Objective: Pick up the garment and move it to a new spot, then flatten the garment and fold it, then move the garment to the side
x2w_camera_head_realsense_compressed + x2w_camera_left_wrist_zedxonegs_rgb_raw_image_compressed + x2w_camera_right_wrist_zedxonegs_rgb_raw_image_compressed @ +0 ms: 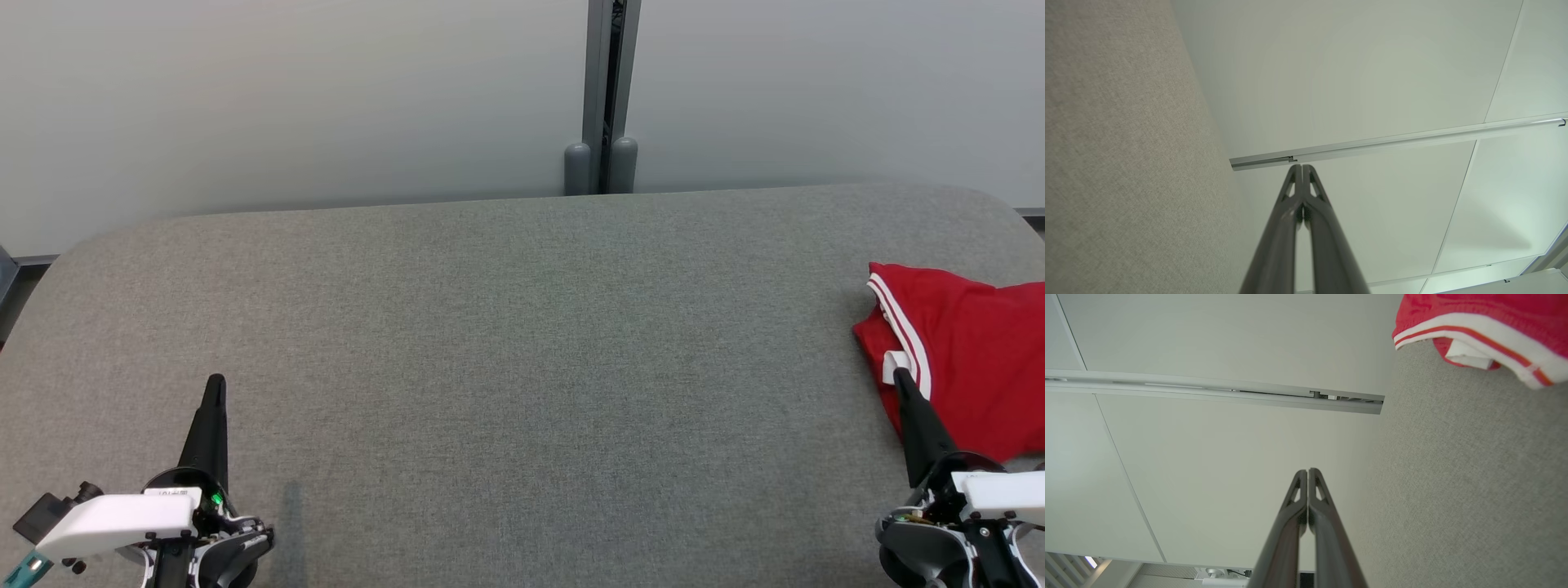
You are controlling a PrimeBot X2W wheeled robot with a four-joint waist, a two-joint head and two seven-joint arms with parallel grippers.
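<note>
Garment location: the red garment (pixel 967 351) lay at the right end of the grey table (pixel 506 343), on the robot's right, with its outer part cut off by the edge of the head view
Garment form: it was bunched in loose layers, not spread flat; a white striped trim (pixel 902 322) ran along its left edge, and a small white label (pixel 894 363) sat just beside that trim
Left fingers (pixel 208 433): pressed together tip to tip and holding nothing, over bare table at the lower left, well apart from the garment
Right fingers (pixel 918 416): pressed together tip to tip and holding nothing; in the head view the tips met the garment's near-left edge by the label, but the right wrist view showed bare table between tips and cloth, so contact was judged absent
Handling (judged): light, soft and limp; it would sag and drape once lifted; not fragile; cloth on the fabric table would likely drag and wrinkle rather than slide; loose layers might part under a shallow pinch
Hold point (judged): the striped trim, being the thickest and best-defined edge; the fingers had to open first; flattening would call for two separate edge points, one per arm
Count, garments: one
Count, labels: one
Count, finger pairs: two
Count, tables: one
</note>
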